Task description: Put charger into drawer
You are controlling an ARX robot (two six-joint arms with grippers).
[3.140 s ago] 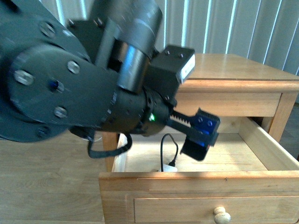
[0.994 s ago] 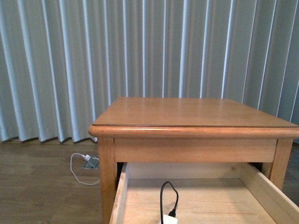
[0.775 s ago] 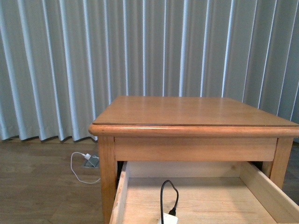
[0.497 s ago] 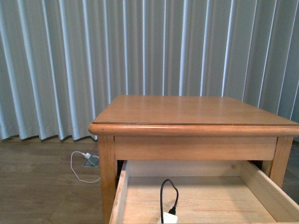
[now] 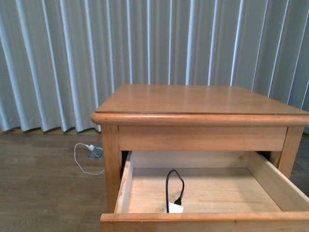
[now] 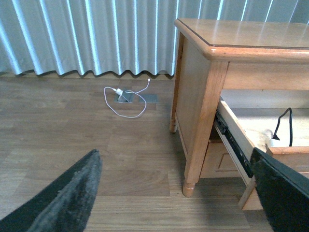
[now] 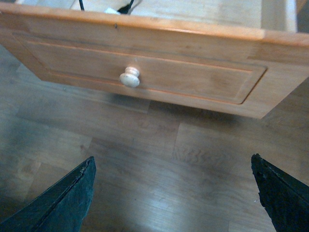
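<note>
two arms, neither seen in the front view.

front: drawer [image 5: 203,217] pulled out of the nightstand [image 5: 193,99]; its face is cut off by the lower edge. charger [image 5: 175,209] lies inside on the pale bottom. its white block sits against the front wall, partly hidden by the rim, and the black cable loops up behind it. connector end hard to make out. a white lead [image 5: 90,147] lies on the floor [image 5: 43,193] left of the nightstand, near the curtain [image 5: 48,58].

left wrist: left claw [image 6: 175,153] spread wide, nothing in it. only its two dark fingers [image 6: 67,198] show, blurred, at the lower corners. arm held low beside the nightstand's left flank, over bare floor. charger well apart from the claw, in the drawer; its white block and black cable loop both show.

right wrist: right claw [image 7: 173,158] also wide open and empty, fingers [image 7: 285,193] cut off at the corners. it hangs over the floor in front of the drawer face, near the knob [image 7: 130,77] but not touching. of the charger, just a scrap of black and white at the top edge, behind the drawer front, apart from the claw.
</note>
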